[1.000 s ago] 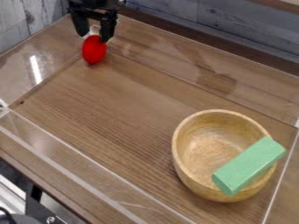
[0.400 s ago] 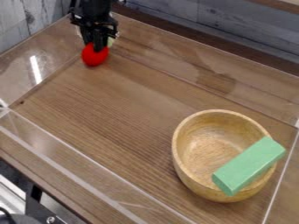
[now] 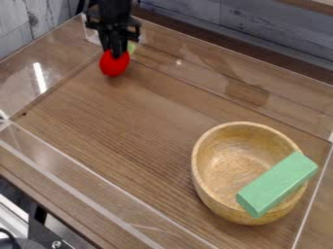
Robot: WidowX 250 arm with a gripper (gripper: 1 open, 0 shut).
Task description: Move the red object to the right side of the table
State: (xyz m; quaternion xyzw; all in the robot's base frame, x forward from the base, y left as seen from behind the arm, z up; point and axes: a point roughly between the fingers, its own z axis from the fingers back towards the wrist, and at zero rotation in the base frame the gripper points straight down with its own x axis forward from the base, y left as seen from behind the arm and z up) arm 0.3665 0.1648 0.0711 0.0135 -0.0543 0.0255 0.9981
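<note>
Now, pincer point(image 3: 117, 49): pointing down, clamped on the red object point(image 3: 116, 64).
Red object: directly under the pincer, on the desk point(image 3: 143, 126).
Wooden bowl point(image 3: 221, 167): well apart, holding a tilted green block point(image 3: 277, 183).

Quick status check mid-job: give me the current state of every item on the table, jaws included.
gripper: pointing down, jaws shut on the red object
red object: held at its top, far-left part of the table, not yet on the right side
bowl: upright, near right, holding the block
green block: leaning tilted across the bowl's rim
table: bordered by low clear walls
</note>
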